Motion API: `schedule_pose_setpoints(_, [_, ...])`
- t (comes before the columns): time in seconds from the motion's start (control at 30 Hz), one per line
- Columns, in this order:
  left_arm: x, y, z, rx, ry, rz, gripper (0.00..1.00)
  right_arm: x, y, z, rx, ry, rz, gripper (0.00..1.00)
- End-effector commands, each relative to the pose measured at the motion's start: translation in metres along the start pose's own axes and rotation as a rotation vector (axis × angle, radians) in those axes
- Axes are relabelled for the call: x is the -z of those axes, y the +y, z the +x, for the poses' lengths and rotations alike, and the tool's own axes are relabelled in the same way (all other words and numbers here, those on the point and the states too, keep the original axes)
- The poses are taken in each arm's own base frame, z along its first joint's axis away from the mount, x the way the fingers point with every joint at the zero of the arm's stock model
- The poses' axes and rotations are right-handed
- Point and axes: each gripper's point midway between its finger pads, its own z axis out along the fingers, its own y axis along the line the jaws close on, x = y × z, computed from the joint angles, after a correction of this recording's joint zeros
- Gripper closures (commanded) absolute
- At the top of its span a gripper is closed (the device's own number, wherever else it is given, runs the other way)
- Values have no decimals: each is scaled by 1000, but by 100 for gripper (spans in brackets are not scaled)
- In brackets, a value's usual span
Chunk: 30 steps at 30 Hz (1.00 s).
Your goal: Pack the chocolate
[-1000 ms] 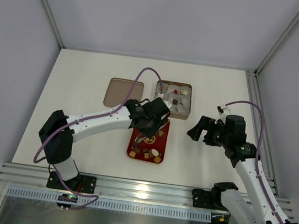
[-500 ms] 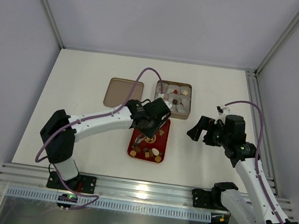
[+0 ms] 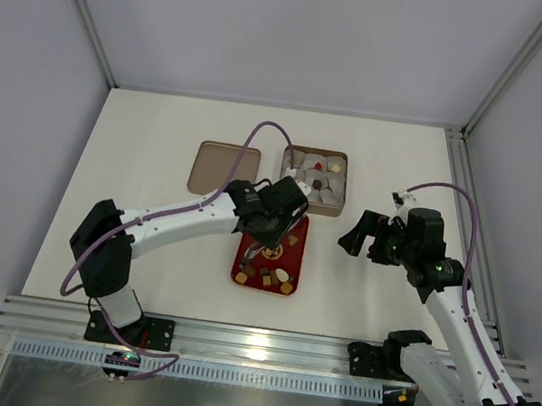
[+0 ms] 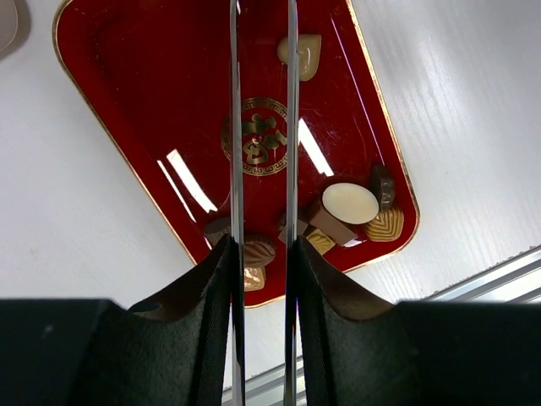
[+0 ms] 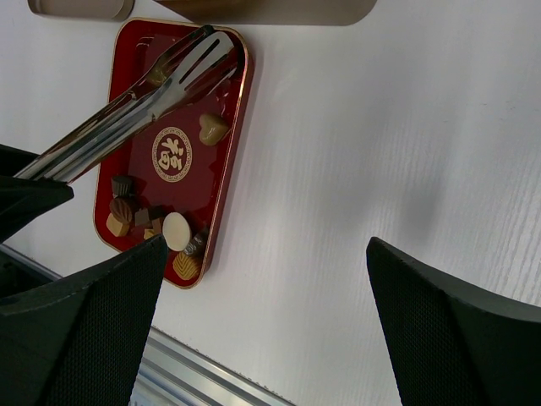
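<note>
Several chocolates (image 5: 177, 230) — red tray (image 5: 215, 169), gold 福 (image 5: 172, 154)

the top external camera is looking down from high above and behind the arm bases, taking in the whole white table (image 3: 158, 147), both arms and the glossy red rectangular tray with a gold rim (image 3: 293, 262) from far off. the left wrist camera is pointing down along the left gripper (image 4: 263, 245), sitting very close over that tray (image 4: 144, 93), with the thin steel tongs (image 4: 235, 127) running up the middle. the right wrist camera is looking down past the right gripper (image 5: 266, 245) from farther off, catching the same tray (image 5: 218, 169) and tongs (image 5: 144, 101) at upper left. all three views are sharing the tray.
</note>
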Motion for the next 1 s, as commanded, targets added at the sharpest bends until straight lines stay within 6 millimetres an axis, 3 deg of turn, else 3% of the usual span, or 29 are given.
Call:
schedule_pose_setpoints(0.0, [21,2,-13,29,-78,8,68,-1,5,-7,27,-23,-21,0])
schedule_pose_setpoints(0.43, [27,7,-4,37,-74,3,67,-2,5,-4,29,-14,-18,0])
schedule_pose_setpoints(0.97, [43,0,-25,52,-154,42,60,-3,5,-4,32,-11,-15,0])
